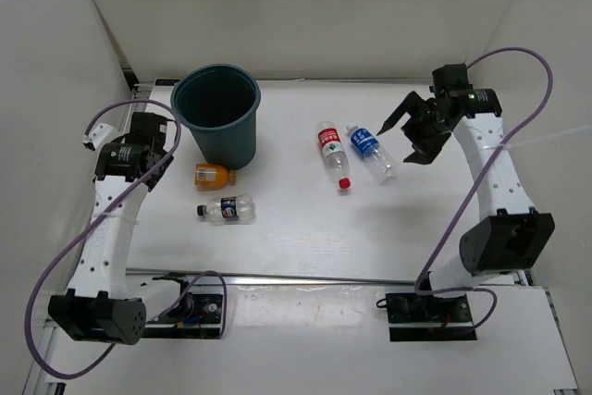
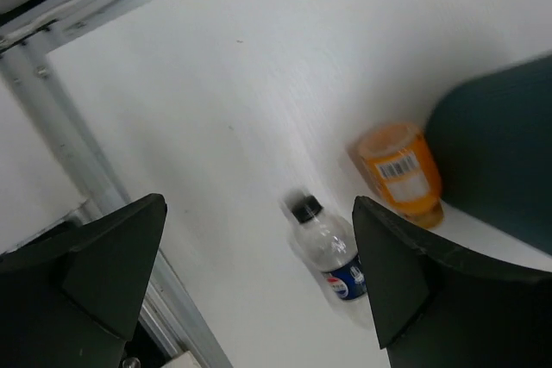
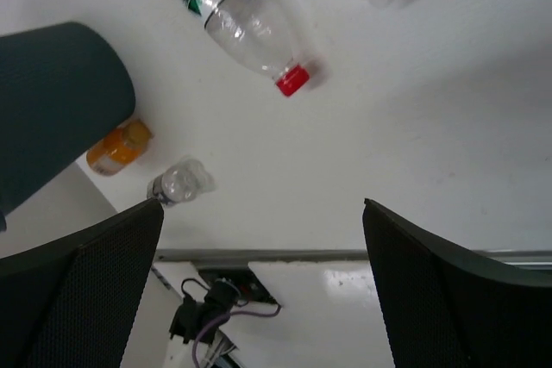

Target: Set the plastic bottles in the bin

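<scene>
The dark teal bin (image 1: 218, 113) stands at the back left. The short orange bottle (image 1: 213, 175) lies at its foot, and the dark-label bottle with a black cap (image 1: 228, 209) lies just in front of that. The red-label bottle (image 1: 332, 153) and the blue-label bottle (image 1: 370, 150) lie side by side right of centre. My left gripper (image 1: 162, 136) is open and empty, left of the bin. Its wrist view shows the dark-label bottle (image 2: 332, 252), the orange bottle (image 2: 401, 174) and the bin (image 2: 500, 152). My right gripper (image 1: 407, 131) is open and empty, just right of the blue-label bottle.
White walls enclose the table at the back and sides. A metal rail (image 1: 324, 277) runs along the near edge, with cables and the arm bases in front of it. The right wrist view shows the red-label bottle (image 3: 233, 15), the bin (image 3: 52, 101) and the rail (image 3: 259, 255).
</scene>
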You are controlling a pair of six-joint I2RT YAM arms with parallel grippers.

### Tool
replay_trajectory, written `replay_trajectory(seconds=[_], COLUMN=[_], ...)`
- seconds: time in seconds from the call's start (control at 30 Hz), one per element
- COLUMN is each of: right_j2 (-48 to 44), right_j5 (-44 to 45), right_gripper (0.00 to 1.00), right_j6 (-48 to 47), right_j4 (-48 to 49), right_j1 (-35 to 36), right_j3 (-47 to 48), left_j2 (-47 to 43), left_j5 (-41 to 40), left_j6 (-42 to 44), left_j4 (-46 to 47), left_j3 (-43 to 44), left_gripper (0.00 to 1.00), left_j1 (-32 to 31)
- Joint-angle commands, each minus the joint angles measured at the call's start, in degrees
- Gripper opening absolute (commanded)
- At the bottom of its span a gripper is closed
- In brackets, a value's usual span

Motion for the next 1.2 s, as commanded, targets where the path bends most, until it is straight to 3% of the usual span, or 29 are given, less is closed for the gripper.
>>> replay_trajectory(seconds=[0.0, 0.03, 0.13, 0.2, 0.27, 0.53, 0.8, 1.17], right_j2=[3.2, 4.9, 15.0, 23.5, 27.6, 31.3, 42.4, 48.5], right_j5=[7.2, 7.3, 7.0, 16.3, 21.1, 13.3, 13.9, 14.1], right_gripper=[1.00, 1.00, 1.00, 1.00, 1.00, 1.00, 1.00, 1.00], right_j6=[-0.7, -1.9, -8.5, -10.3, -11.5, -17.0, -18.7, -19.2], right_j4=[0.5, -0.6, -7.5, -16.2, -18.2, -10.5, -10.0, -10.0], right_j1=[0.1, 0.1, -0.4, 1.3, 1.9, 0.0, 1.1, 4.2], right_j3=[7.0, 7.0, 18.5, 31.0, 34.5, 32.4, 38.4, 42.8], left_j2=[-7.9, -9.4, -11.0, -10.4, -9.8, -8.4, -3.0, -0.9], left_j5=[8.9, 10.4, 10.7, 9.6, 8.9, 13.1, 12.0, 12.6], left_j6=[12.5, 14.6, 16.7, 17.3, 17.3, 17.3, 17.3, 17.8], left_j4=[8.2, 10.6, 11.8, 10.3, 9.7, 11.6, 12.1, 9.9], left_j3=[-1.4, -2.3, -1.8, -0.4, -0.4, -4.2, -3.5, -1.9], left_gripper=[1.00, 1.00, 1.00, 1.00, 1.00, 1.00, 1.00, 1.00], left_j1=[-0.5, 0.5, 1.6, 1.6, 1.6, 1.6, 0.0, 0.0])
